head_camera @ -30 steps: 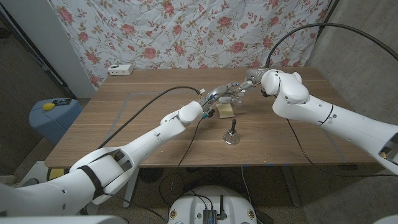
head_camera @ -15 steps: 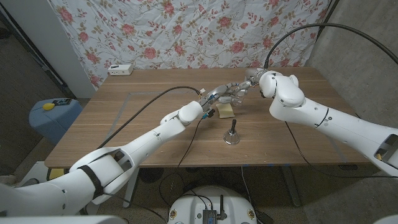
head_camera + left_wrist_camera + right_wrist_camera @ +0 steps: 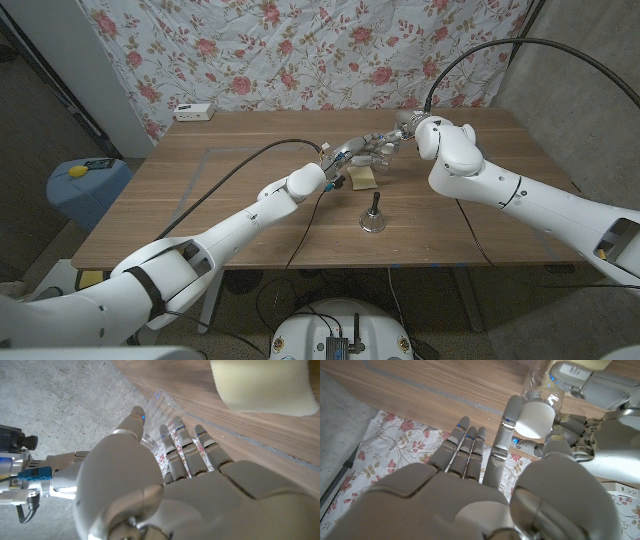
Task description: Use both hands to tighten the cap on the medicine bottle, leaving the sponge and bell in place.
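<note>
The clear medicine bottle (image 3: 371, 149) is held above the table's middle, between my two hands. My left hand (image 3: 348, 156) wraps its fingers around the bottle's clear body (image 3: 159, 406). My right hand (image 3: 396, 138) meets it from the other side, with the white cap (image 3: 535, 419) pinched between a finger and the thumb. The clear body (image 3: 543, 377) reaches on past the cap, with my left hand (image 3: 602, 435) around it. A yellow sponge (image 3: 362, 177) lies on the wood just below the hands and also shows as a pale sponge (image 3: 262, 385). The small dark bell (image 3: 373, 215) stands nearer the front edge.
A white box (image 3: 194, 112) sits at the table's back left corner. A black cable (image 3: 250, 158) runs over the wood to my left hand. A blue bin (image 3: 85, 185) stands on the floor left of the table. A floral curtain (image 3: 300, 50) hangs behind.
My right forearm has swung slightly toward the left while the hand stays at the cap. The bottle, left hand, sponge and bell hold their places.
</note>
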{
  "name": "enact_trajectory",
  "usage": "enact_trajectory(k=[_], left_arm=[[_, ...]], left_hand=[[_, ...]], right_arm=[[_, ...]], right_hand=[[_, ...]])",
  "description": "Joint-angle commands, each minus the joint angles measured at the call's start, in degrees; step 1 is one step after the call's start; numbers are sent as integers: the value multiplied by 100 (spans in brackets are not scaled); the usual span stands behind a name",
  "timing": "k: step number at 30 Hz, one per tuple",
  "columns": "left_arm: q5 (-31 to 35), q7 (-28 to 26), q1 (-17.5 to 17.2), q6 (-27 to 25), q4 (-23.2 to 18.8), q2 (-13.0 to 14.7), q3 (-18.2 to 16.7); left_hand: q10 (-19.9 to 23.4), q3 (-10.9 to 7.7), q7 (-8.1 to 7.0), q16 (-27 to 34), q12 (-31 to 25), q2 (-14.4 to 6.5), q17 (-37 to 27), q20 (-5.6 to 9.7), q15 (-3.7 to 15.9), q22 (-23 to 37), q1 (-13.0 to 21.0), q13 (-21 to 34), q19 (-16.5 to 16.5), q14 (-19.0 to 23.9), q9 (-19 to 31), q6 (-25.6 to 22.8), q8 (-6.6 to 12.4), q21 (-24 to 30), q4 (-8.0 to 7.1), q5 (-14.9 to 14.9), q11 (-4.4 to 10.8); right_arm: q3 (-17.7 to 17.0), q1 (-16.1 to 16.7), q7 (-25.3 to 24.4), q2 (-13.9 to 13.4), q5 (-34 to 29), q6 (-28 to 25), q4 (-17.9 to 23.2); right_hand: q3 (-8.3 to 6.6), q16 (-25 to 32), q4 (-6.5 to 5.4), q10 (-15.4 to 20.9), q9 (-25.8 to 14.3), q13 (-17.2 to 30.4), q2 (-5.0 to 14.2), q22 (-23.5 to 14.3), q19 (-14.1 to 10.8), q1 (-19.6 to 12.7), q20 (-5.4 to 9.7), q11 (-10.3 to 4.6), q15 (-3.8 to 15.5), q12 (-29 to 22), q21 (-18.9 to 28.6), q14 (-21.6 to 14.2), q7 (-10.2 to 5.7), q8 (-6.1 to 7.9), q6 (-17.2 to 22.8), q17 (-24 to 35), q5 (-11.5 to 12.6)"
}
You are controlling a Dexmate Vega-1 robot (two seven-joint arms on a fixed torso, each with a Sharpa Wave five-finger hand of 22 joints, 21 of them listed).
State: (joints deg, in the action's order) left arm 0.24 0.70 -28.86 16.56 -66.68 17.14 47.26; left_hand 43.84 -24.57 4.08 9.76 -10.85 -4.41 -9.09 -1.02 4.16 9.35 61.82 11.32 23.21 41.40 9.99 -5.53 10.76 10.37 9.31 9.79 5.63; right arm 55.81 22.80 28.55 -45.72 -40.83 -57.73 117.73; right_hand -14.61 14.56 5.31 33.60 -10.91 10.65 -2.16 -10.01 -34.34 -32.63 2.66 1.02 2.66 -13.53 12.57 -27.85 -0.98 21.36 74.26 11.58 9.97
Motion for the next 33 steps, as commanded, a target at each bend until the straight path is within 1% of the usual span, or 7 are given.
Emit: enact_trajectory(k=[1, 8, 12, 18, 25, 29, 33], left_arm=[[-13, 13, -12, 14, -4, 7, -11], [-10, 9, -13, 30, -2, 5, -13], [-13, 20, -16, 26, -14, 11, -13], [-22, 31, -19, 21, -21, 13, -16], [-26, 34, -4, 55, 19, -7, -14], [-19, 37, 5, 54, 29, -13, -9], [-18, 27, 5, 36, 27, -18, -10]], left_hand=[[47, -91, -9, 7, -49, -26, -7, 1, 169, 17, -17, 14, 1, 1, 23, -40, 25, 27, -51, 30, -2], [45, -101, -11, 6, -51, -26, -7, -3, 164, 17, -23, 14, 4, -6, 24, -41, 22, 29, -50, 29, 9], [40, -108, -5, 6, -51, -25, -6, -3, 162, 18, -28, 14, 5, -6, 24, -44, 20, 30, -49, 28, 17], [15, -114, -8, 5, -43, -25, -6, -4, 166, 18, -32, 14, 4, -10, 24, -40, 17, 30, -49, 28, 5], [15, -126, -12, 4, -48, -22, -6, -5, 165, 18, -48, 15, -2, -21, 24, -37, 12, 28, -50, 27, -11], [7, -130, -13, 3, -46, -20, -6, -3, 168, 18, -48, 15, -3, -25, 24, -36, 11, 28, -47, 27, 8], [19, -134, -10, -2, -53, -12, -4, -5, 193, 18, -46, 15, -5, -41, 24, -39, 11, 28, -40, 26, 7]], right_arm=[[75, -56, 126, -32, -49, -64, 39], [99, -67, 197, -69, -100, -132, 116], [165, -125, 338, -103, -165, -161, 146], [74, -91, 418, -194, -94, -71, 246], [-187, 50, 407, -342, 160, 130, 408], [-334, 91, 435, -416, 358, 251, 456], [-459, 127, 422, -484, 528, 382, 486]], right_hand=[[120, -57, -40, -67, -9, 11, -115, -16, 20, 230, -56, 22, 148, 65, -31, 8, 32, -82, -112, 6, 9], [286, -121, -143, -133, -10, 14, -248, -19, 99, 584, -102, 96, 47, 138, -78, 67, 135, -223, -263, 12, 47], [427, -205, -223, -279, -61, 20, -347, -20, 204, 869, -153, 144, -48, 221, -120, 195, 200, -411, -630, 14, 116], [490, -293, -237, -491, -166, 27, -374, -19, 382, 990, -233, 205, -176, 286, -165, 370, 274, -607, -1143, 2, 198], [440, -369, -136, -894, -249, 37, -293, -16, 624, 869, -287, 235, -277, 334, -187, 669, 375, -876, -1867, -17, 271], [359, -381, -13, -1154, -266, 43, -220, -14, 722, 689, -299, 245, -299, 334, -174, 852, 399, -1034, -2374, -30, 252], [292, -388, 69, -1343, -282, 48, -158, -12, 753, 554, -320, 256, -304, 342, -165, 956, 443, -1072, -2622, -39, 221]])
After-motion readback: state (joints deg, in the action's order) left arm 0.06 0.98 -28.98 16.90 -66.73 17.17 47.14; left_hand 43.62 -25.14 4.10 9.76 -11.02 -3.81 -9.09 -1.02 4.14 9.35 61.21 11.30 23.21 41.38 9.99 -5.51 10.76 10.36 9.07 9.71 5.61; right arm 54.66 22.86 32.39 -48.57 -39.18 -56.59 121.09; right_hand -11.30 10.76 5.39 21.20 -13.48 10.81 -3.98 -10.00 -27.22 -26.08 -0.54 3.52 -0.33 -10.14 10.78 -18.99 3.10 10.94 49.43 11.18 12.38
